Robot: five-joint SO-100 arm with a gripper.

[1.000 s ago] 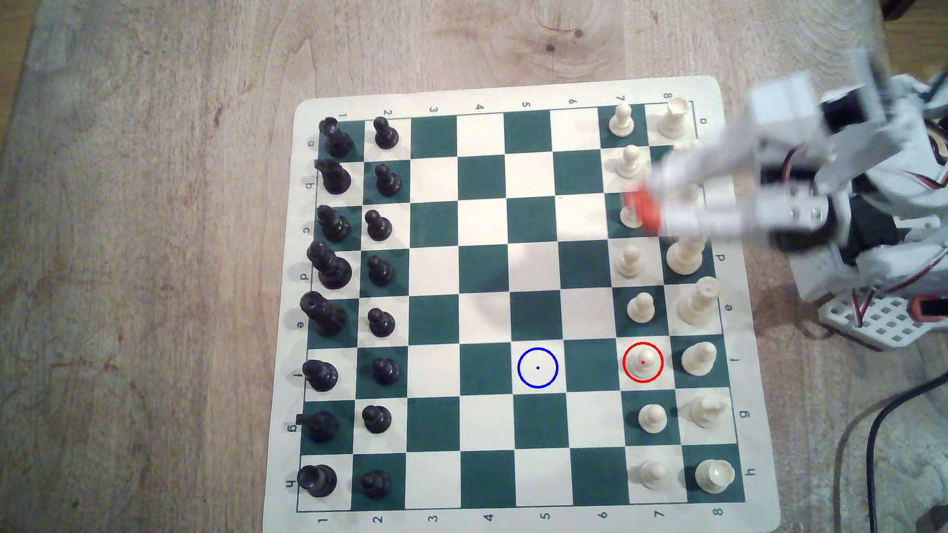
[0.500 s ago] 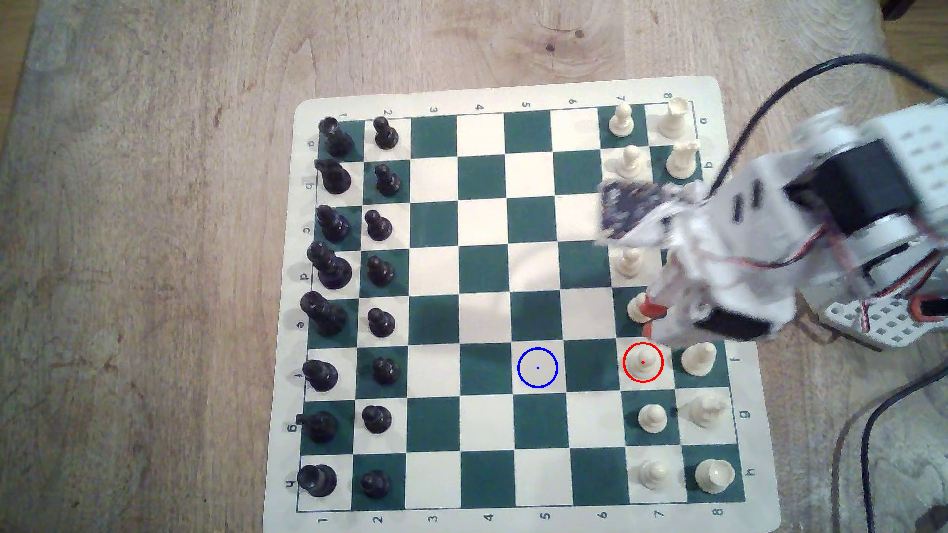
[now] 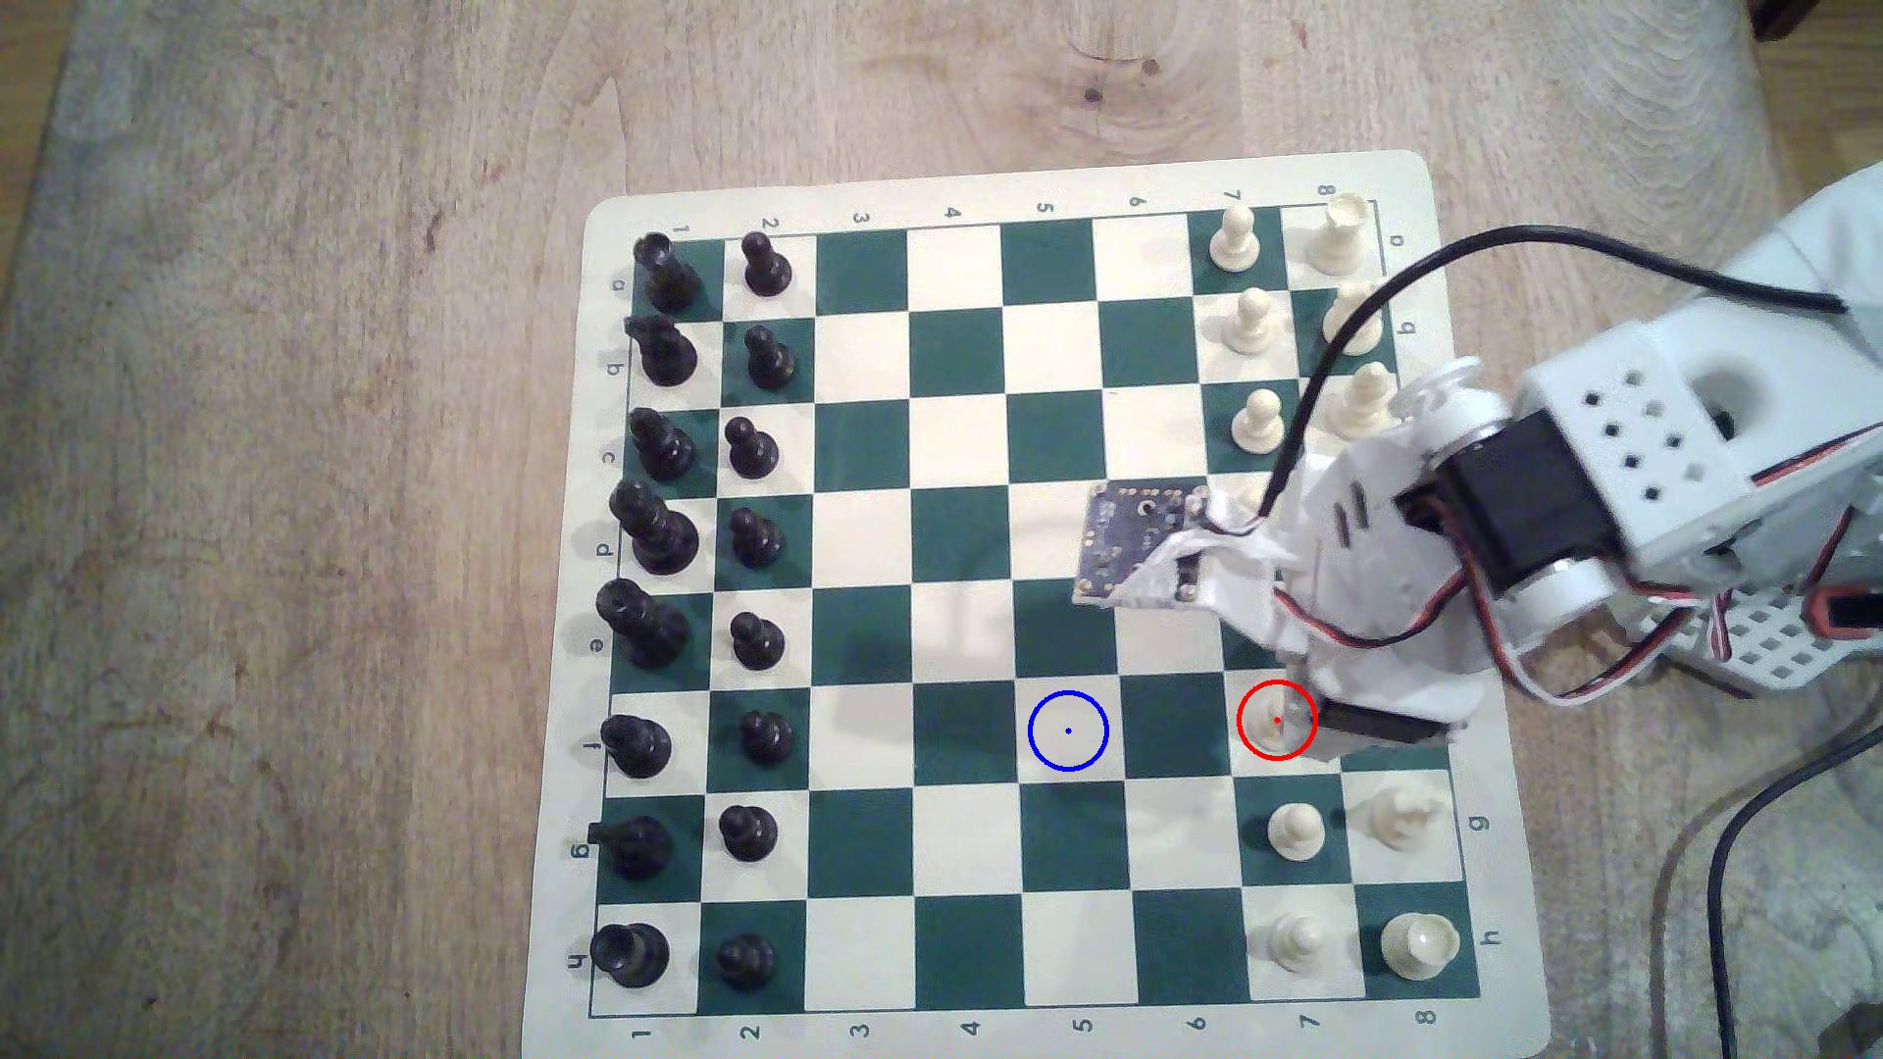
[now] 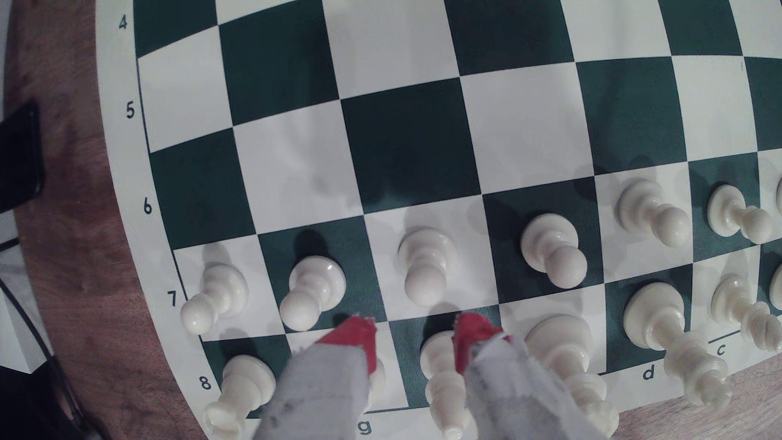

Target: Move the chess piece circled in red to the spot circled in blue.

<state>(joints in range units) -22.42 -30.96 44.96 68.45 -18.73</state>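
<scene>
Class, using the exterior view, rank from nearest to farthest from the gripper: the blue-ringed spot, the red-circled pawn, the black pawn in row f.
From the gripper:
1. the red-circled pawn, beside the jaws.
2. the blue-ringed spot, mid-board, toward the exterior view's left.
3. the black pawn in row f, far left side.

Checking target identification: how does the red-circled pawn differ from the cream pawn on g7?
The red-circled pawn stands on a cream square, the g7 pawn on a green one. The arm partly covers the red-circled pawn in the exterior view; the g7 pawn is uncovered. Both are upright cream pawns in rank 7.
</scene>
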